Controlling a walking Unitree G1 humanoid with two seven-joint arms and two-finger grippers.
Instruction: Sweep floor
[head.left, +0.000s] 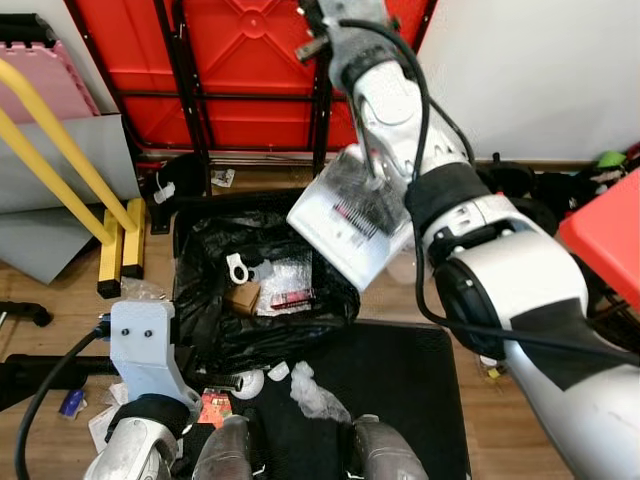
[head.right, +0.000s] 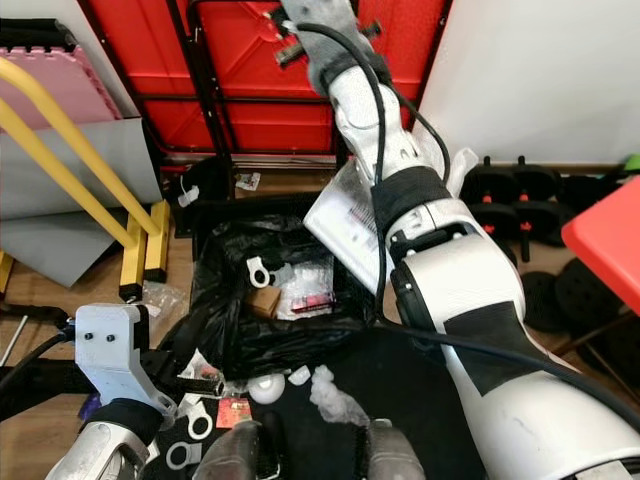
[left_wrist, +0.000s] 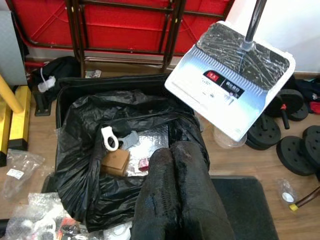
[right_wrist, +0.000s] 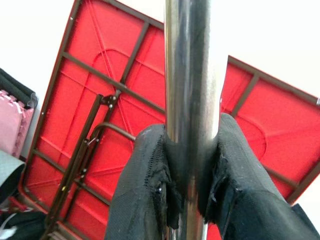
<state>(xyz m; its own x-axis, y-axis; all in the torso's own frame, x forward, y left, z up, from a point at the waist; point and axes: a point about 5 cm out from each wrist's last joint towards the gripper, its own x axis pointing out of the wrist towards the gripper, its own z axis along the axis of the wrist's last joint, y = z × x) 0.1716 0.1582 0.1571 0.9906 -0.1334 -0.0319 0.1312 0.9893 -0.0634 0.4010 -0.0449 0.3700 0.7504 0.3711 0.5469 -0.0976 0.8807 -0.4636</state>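
My right gripper is shut on the shiny metal handle of a white dustpan. The arm reaches up and forward, and the pan hangs tilted over the back right corner of a bin lined with a black bag. Inside the bin lie a white ring, a small cardboard box, a red wrapper and clear plastic. My left gripper is shut with nothing in it, low at the bin's near side and pointing toward it. Crumpled plastic, a white cap and a red packet lie on the floor.
A folded red table leans against the wall behind the bin. A yellow frame stands to the left, dumbbell weights to the right, and a red table edge at far right. A black mat lies before the bin.
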